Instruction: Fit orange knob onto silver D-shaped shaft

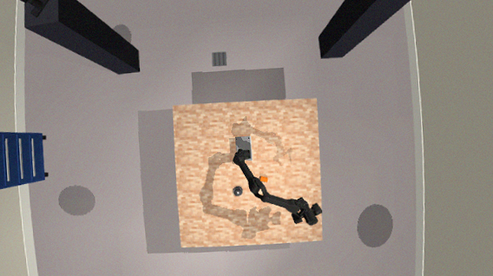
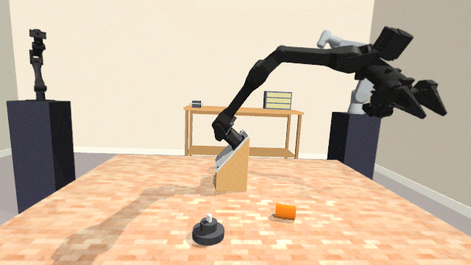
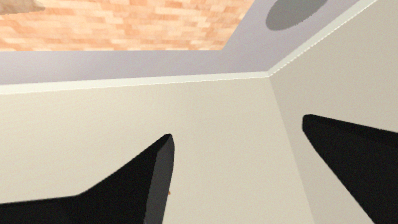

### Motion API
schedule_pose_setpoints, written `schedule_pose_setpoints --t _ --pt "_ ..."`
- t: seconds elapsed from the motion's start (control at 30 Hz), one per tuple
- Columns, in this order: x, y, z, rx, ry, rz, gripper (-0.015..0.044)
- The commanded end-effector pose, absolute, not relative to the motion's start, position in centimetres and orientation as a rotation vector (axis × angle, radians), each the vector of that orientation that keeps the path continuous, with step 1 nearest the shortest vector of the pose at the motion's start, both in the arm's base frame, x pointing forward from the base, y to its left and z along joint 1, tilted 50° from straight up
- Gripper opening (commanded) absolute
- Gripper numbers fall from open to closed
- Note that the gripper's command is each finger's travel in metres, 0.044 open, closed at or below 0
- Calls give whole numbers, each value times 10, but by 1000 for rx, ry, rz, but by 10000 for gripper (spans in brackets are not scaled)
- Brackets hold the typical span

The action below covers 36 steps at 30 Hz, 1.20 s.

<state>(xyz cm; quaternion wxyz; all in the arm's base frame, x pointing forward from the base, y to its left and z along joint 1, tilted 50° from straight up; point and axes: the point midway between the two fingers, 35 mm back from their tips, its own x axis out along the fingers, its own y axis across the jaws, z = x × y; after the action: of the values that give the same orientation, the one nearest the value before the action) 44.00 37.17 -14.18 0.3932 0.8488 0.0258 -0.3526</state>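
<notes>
The orange knob (image 1: 263, 178) (image 2: 285, 211) lies on its side on the table, right of the pedestal in the top and exterior views. Its hole cannot be made out. The dark round pedestal (image 1: 237, 191) (image 2: 208, 235) stands upright with the short silver shaft (image 2: 209, 217) pointing up from its top. The shaft's flat side is too small to tell. My gripper (image 2: 436, 115) (image 3: 236, 131) is open and empty. It is high above the table's right side, well away from the knob and the pedestal. The wrist view shows neither the knob nor the pedestal.
The arm stands on a wedge-shaped wooden base (image 2: 232, 169) at the table's middle, behind the pedestal and knob in the exterior view. The wooden table top (image 1: 202, 128) (image 2: 147, 221) (image 3: 125, 25) carries them. Dark pillars with other arms and a shelf table (image 2: 243, 110) stand beyond.
</notes>
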Motion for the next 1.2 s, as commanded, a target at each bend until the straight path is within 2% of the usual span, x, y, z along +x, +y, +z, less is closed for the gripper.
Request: schedule_pose_setpoints --t 0.0,0.13,0.3,0.53,0.87,1.17 --pt "440 370 -143 2163 57 -903 426" --pt "433 327 -155 2344 -150 -1063 440" --pt "414 261 -168 2573 -567 -1250 440" --pt "392 210 -174 2700 -980 -1324 440" --pt "354 146 -174 2772 -1608 -1279 440" --pt "311 92 -166 2723 -2228 -1054 440"
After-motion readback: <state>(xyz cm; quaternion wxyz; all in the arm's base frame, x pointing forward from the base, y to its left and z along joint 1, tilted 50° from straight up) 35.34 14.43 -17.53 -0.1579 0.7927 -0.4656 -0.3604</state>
